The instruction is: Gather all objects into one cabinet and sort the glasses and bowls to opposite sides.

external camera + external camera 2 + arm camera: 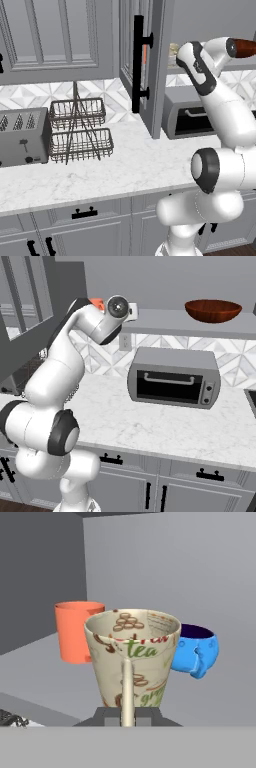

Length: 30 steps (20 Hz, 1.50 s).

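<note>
Mug at the cabinet shelf, pincer closed on its handle

The pincer (pixel 128 714) grips the beige printed mug (pixel 132 657); it partly hides the orange cup (pixel 75 632) and the squat blue cup (pixel 197 652). The glossy bowl (pixel 213 310) is cut off in the left base view.

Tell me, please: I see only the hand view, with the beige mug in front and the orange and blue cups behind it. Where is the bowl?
Observer: The bowl sits on the shelf, well to the right of the beige mug, above the toaster oven.
Operator: Is the cabinet door open?
Observer: Yes, the door stands open, swung out on the left.
Operator: Is anything on the counter there?
Observer: A toaster and a wire basket rack.
</note>
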Motion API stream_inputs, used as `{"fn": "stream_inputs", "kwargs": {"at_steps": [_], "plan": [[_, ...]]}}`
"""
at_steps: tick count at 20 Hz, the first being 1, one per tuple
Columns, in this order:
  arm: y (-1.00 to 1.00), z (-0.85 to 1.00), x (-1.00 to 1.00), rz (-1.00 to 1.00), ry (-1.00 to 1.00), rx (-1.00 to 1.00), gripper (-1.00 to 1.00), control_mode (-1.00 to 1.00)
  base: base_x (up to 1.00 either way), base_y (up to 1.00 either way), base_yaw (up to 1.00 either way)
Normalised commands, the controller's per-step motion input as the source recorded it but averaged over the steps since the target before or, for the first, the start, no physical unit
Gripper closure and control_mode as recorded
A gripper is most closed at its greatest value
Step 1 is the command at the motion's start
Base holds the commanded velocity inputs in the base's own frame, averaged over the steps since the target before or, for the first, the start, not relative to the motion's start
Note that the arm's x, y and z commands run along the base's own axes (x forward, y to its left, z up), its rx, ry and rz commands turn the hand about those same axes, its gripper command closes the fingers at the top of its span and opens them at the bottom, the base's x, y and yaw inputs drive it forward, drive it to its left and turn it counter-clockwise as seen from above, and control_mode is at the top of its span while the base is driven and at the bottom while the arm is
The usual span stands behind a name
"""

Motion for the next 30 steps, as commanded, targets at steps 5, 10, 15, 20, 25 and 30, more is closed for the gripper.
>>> {"fn": "stream_inputs", "kwargs": {"at_steps": [5,10,15,20,25,30], "plan": [[0.03,0.00,0.33,0.02,0.06,0.00,1.00,-1.00,0.00,0.00,0.00],[0.08,0.00,0.40,0.02,0.06,0.00,1.00,-1.00,0.00,0.00,0.00],[0.15,0.00,0.28,0.01,0.02,0.00,1.00,-1.00,0.00,0.00,0.00],[0.03,0.00,0.26,0.00,0.02,0.00,1.00,-1.00,0.00,0.00,0.00],[0.00,-0.01,0.04,0.01,0.00,0.00,-1.00,-1.00,0.00,0.00,0.00],[0.00,0.00,0.00,0.00,0.00,0.00,-1.00,-1.00,0.00,0.00,0.00]]}}
